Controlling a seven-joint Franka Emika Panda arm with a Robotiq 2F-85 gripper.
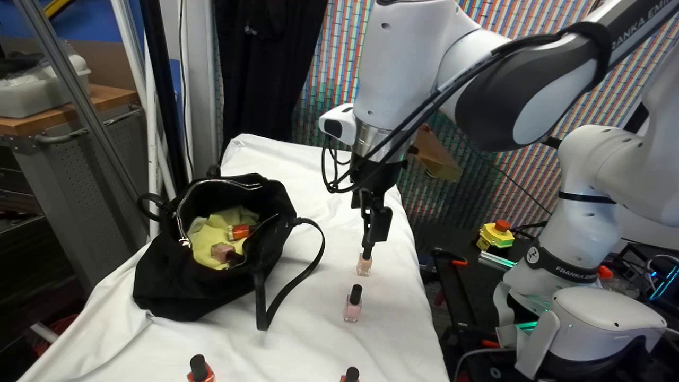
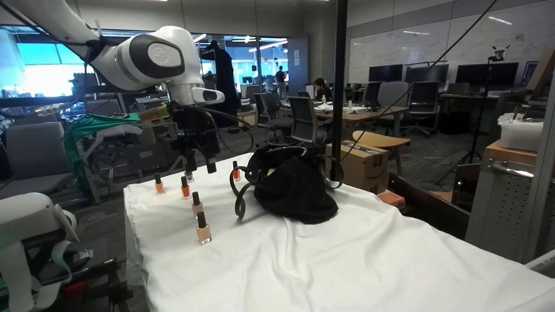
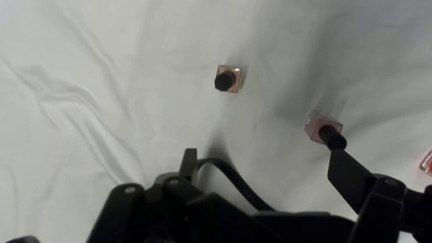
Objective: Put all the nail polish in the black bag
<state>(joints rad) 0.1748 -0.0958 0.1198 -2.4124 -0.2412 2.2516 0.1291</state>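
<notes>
Wrist view: my hand (image 3: 263, 153) holds its fingers (image 3: 349, 179) wide apart above the white-draped table (image 3: 152, 54), where a pink nail polish bottle (image 3: 320, 127) and a peach one (image 3: 233, 79) stand upright. Set apart from them is the black bag (image 1: 196, 289), and in an exterior view an orange-red bottle (image 1: 241, 232) and another pink bottle (image 1: 223, 251) lie on its yellow lining (image 1: 201, 241).

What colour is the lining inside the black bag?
Pale yellow-green. The lining shows best in an exterior view.

Red polish btl (image 3: 427, 164) cut off by rt edge, wrist view.
</notes>
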